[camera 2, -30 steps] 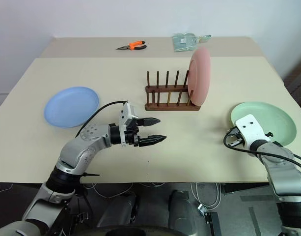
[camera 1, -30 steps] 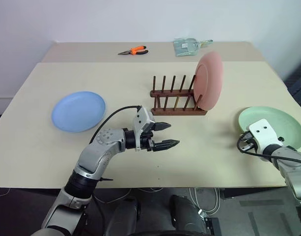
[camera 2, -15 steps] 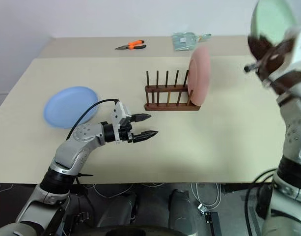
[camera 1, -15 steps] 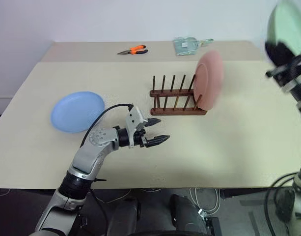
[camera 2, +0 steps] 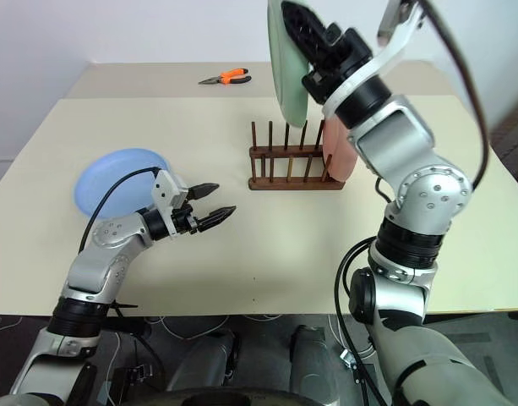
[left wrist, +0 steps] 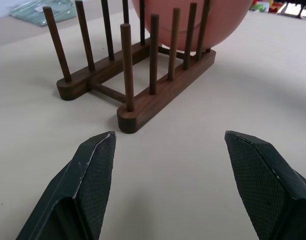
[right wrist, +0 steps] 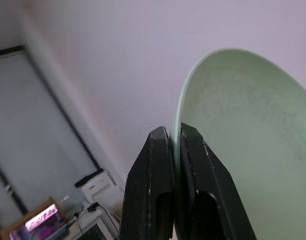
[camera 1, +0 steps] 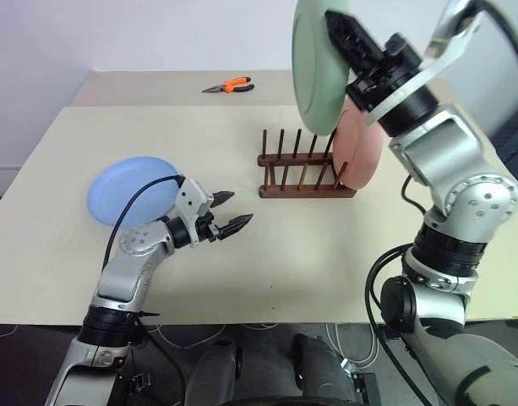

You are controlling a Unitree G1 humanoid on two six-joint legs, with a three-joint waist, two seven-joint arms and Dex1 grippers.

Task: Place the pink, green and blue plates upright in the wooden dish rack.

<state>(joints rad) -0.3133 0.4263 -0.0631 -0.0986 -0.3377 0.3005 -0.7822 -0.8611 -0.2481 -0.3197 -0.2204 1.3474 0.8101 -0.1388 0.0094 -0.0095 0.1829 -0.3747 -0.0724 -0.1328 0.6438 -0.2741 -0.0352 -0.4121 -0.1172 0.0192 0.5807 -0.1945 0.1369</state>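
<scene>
My right gripper point(camera 1: 336, 25) is shut on the rim of the green plate point(camera 1: 313, 68), holding it upright in the air above the wooden dish rack point(camera 1: 305, 169). In the right wrist view the two fingers point(right wrist: 160, 175) pinch the green plate point(right wrist: 247, 130) edge. The pink plate point(camera 1: 362, 148) stands upright in the rack's right end slot. The blue plate point(camera 1: 128, 190) lies flat on the table at the left. My left gripper point(camera 1: 229, 211) is open, low over the table just right of the blue plate, pointing toward the rack point(left wrist: 138, 75).
Orange-handled pliers point(camera 1: 229, 86) and a clear packet point(camera 2: 313, 68) lie on the far table behind the rack. The cream table point(camera 1: 309, 262) has bare room in front of the rack and at the right.
My right arm swung the green plate up from the table's right side and leftward until it hangs over the rack. My left gripper drifted left, closer to the blue plate, still open.
</scene>
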